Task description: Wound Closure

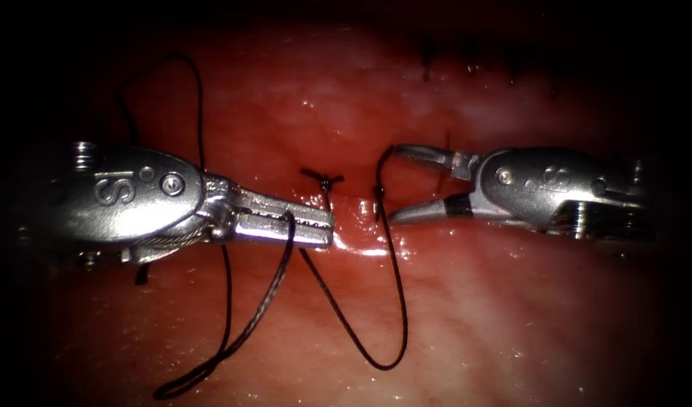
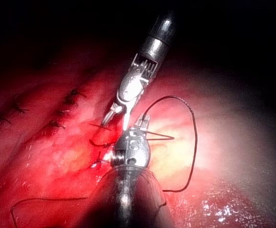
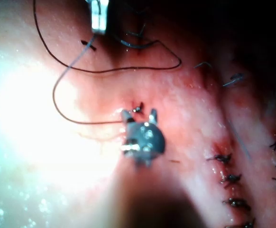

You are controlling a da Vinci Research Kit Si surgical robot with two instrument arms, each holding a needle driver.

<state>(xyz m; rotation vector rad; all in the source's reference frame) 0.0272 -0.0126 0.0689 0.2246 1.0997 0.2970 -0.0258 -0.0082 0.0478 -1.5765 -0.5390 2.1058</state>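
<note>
At the centre left of the endoscope view, the left tool [image 1: 319, 226] is seen with jaws closed, and the thread [image 1: 395, 301] is draped over them; whether it is gripped cannot be told. At centre right, the right tool [image 1: 395, 185] is held wide apart with nothing in it, the thread passing its tips. A knot [image 1: 323, 179] sits on the tissue [image 1: 474, 301] between them. Slack should be judged kept off the knot. The dark thread is looped low across glistening tissue; a curved needle can be made out near the left tool
</note>
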